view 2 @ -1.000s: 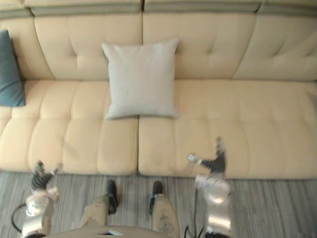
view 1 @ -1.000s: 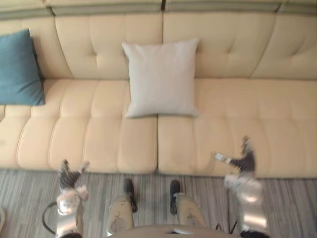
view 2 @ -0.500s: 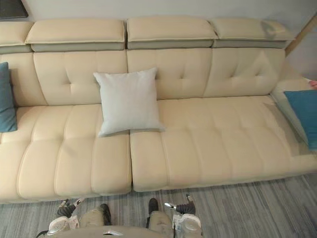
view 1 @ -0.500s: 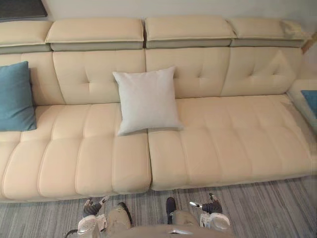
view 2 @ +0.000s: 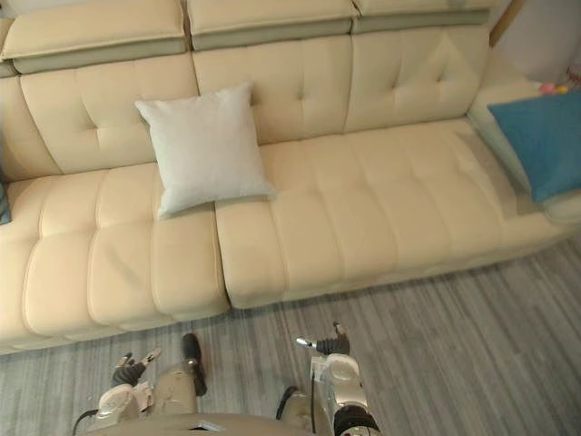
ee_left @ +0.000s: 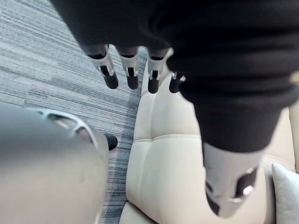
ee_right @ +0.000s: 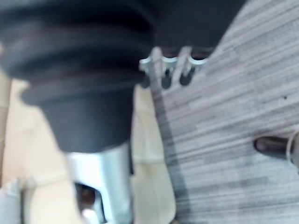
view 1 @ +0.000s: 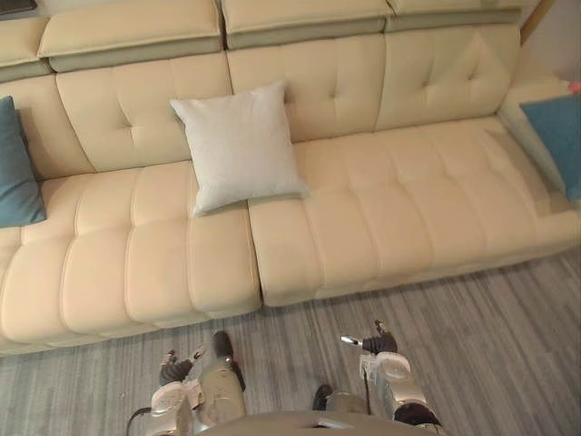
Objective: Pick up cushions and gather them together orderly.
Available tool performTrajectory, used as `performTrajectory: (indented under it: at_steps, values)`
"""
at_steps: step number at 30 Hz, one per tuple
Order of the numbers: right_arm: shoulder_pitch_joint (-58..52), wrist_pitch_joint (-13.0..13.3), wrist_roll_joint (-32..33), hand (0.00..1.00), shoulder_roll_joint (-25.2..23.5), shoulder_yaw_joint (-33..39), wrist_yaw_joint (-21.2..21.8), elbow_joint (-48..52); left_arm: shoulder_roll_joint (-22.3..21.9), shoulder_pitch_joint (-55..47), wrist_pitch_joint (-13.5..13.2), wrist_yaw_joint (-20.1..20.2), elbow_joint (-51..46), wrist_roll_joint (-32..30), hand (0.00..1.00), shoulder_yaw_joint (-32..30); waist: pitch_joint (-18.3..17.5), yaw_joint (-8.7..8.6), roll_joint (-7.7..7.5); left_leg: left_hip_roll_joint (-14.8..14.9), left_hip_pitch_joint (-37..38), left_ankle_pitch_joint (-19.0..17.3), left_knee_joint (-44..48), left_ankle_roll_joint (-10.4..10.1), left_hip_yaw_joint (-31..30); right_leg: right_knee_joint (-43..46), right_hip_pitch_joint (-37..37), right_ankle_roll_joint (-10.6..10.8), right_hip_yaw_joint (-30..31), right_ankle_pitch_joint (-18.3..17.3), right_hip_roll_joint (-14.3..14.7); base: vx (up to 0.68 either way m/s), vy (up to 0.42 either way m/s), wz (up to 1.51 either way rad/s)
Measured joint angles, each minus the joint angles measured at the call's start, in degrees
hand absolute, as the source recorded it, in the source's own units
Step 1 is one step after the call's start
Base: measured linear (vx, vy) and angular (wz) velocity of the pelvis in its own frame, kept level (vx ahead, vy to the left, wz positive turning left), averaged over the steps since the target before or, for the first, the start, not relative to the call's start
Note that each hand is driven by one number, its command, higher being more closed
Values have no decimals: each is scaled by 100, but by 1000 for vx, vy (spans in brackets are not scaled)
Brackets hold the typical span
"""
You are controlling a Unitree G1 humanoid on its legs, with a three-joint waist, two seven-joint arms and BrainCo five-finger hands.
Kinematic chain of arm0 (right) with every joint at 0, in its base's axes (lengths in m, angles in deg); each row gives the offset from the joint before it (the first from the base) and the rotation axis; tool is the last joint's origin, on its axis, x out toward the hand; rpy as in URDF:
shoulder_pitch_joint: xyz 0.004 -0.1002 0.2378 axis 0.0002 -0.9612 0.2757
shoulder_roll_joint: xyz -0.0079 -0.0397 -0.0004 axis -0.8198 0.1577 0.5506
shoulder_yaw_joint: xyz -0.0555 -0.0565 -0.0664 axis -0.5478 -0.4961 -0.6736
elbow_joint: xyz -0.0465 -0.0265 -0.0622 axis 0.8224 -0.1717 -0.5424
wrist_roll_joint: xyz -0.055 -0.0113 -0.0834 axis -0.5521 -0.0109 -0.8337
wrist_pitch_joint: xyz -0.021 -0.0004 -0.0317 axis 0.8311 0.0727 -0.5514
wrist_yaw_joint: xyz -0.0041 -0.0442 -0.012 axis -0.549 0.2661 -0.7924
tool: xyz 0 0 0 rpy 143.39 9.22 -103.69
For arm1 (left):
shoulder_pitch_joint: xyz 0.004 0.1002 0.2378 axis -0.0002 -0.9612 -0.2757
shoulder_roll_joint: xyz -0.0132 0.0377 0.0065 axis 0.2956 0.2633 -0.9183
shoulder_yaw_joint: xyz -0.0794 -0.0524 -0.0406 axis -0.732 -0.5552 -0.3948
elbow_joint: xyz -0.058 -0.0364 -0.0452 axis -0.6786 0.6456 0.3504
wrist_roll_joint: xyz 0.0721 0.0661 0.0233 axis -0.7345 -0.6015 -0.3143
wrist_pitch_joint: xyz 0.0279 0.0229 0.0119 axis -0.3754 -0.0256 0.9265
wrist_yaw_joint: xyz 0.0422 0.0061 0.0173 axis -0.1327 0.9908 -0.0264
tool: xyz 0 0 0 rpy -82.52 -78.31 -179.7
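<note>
A light grey cushion (view 1: 238, 145) leans upright against the backrest near the middle of the cream sofa (view 1: 390, 195). One teal cushion (view 1: 16, 168) stands at the sofa's far left end. Another teal cushion (view 2: 540, 141) lies on the side section at the far right. My left hand (view 1: 173, 369) and right hand (view 1: 373, 343) hang low over the floor in front of the sofa, well short of every cushion. Both are open and hold nothing. In the left wrist view the fingers (ee_left: 112, 74) are straight over the sofa's edge. The right wrist view shows relaxed fingers (ee_right: 164, 70) above the carpet.
Grey striped carpet (view 1: 490, 345) runs along the whole front of the sofa. The sofa's right end turns into a side section (view 2: 508, 195) that reaches forward. A wooden post (view 2: 501, 20) stands behind that corner.
The whole picture has shifted: the camera has pulled back and turned right, bringing the right teal cushion into view. Both hands have dropped from the seat's front edge to over the floor.
</note>
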Motion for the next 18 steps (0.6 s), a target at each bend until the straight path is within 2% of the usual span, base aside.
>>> performTrajectory:
  at_steps: [1,2,3,4,5,6,7,8,10,11,12,14,15,16,17,18]
  values:
    - [-31,1,-1,0,-6,-24,-6,2,-30,-26,-9,0,-18,38,0,14,-2,8,11,3,56,13,-51,-21,3,49,-4,-16,7,-10,12,-193,-73,-9]
    - [-140,-1,-1,0,-7,-82,-9,4,-30,-50,-23,0,-48,50,0,42,-3,11,28,-17,152,-89,-165,-142,-14,122,-36,-79,37,-10,1,-189,-13,-15]
    - [-188,1,0,0,-18,-88,-13,12,-11,-50,-24,3,-82,47,0,55,33,-17,-105,-87,124,-293,-60,-279,-76,101,-106,-163,79,30,-94,-146,5,-16]
    - [-216,2,0,0,-38,-88,-15,12,-7,-46,-29,3,-85,47,0,55,43,-20,-121,-103,106,-324,18,-250,-123,99,-121,-173,108,37,-106,-159,78,-38]
    - [-285,0,1,0,-23,-22,-27,9,-9,-41,-32,7,-63,45,0,44,27,-36,-93,-249,72,-653,795,-98,-488,94,-243,-175,296,111,-149,-110,109,-56]
    - [-323,0,2,0,-17,-2,-26,9,-28,-51,-26,20,-60,39,0,34,29,-79,-90,-353,95,-1124,1212,-110,-719,84,-314,-133,487,174,-152,-110,109,-67]
    - [-385,0,2,0,-22,7,-24,9,-43,-51,-26,26,-46,39,0,3,30,-92,-91,-389,107,-1286,1338,-130,-818,77,-345,-123,586,205,-140,-95,164,-86]
    - [-415,0,5,0,-77,45,-23,8,-40,-44,-16,49,9,32,0,-77,43,-101,-112,-533,124,-1631,1596,-168,-1024,42,-392,-49,883,295,-114,-93,205,-97]
    - [-520,-2,10,0,-129,100,-18,3,-71,-37,-12,85,57,19,0,-114,16,-129,-94,-681,168,-1894,1758,-122,-1163,-102,-377,8,1204,424,-64,-86,214,-94]
    - [-571,-5,11,0,-165,144,-13,1,-40,-33,-5,113,101,-24,0,-116,-41,-159,-118,-744,215,-1987,1708,-86,-1094,-262,-378,20,1359,511,-53,-42,210,-97]
    - [-601,-7,58,0,-241,163,-10,8,24,-8,1,118,154,-130,0,-116,-87,-187,-222,-879,304,-2003,1521,-58,-1020,-583,-383,-87,1568,684,-85,-31,208,-94]
    - [-605,-8,70,0,-331,242,-9,6,87,81,19,122,249,-168,0,-113,-115,-190,-302,-940,386,-2015,1418,-36,-900,-868,-380,-199,1697,859,-101,-14,194,-96]
    - [-661,-5,121,0,-418,265,-5,-3,147,140,36,127,310,-266,0,-112,-141,-230,-385,-925,502,-2061,1409,39,-627,-1009,-388,-141,1860,1209,-105,20,141,-117]
    - [-656,-9,202,0,-452,263,2,-11,175,164,58,129,387,-305,0,-110,-146,-229,-387,-880,646,-2098,1362,39,-375,-1022,-419,45,1933,1389,-75,23,99,-112]
    - [-638,-10,230,0,-463,252,5,-15,178,177,61,128,423,-328,0,-111,-169,-219,-403,-836,720,-2096,1336,14,-225,-1034,-438,52,1893,1482,-41,60,13,-154]
    - [-526,-9,241,0,-489,242,36,-51,178,173,75,134,487,-369,0,-111,-166,-214,-326,-650,916,-2088,1223,23,266,-1177,-481,-85,1427,1727,33,58,-30,-173]
